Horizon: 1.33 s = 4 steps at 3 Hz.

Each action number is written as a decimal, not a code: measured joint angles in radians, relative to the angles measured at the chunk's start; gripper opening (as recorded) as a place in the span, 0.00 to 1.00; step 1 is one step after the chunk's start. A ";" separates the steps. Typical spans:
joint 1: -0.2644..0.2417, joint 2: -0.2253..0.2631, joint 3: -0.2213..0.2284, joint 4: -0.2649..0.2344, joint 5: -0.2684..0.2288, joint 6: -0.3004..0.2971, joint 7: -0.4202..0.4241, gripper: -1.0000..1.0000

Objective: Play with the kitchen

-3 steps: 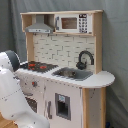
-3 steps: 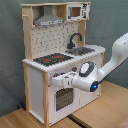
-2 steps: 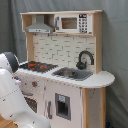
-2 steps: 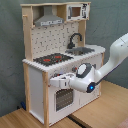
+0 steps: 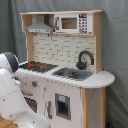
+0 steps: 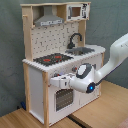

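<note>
At the centre of the second exterior view, your hand point(image 6: 59, 80) is pressing against the white and light-wood toy kitchen's point(image 6: 37, 80) front; its grip you cannot tell.

In the second exterior view, the white robot arm point(image 6: 107, 67) covers part of the white and light-wood toy kitchen's point(image 6: 37, 85) front beside the oven door point(image 6: 62, 99); in the first exterior view the arm's end is hidden.
</note>
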 joint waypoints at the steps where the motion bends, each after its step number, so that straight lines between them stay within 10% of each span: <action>1: 0.000 0.001 -0.001 0.002 0.009 0.008 0.115 0.00; 4: -0.002 0.018 -0.008 0.000 0.024 0.060 0.429 0.00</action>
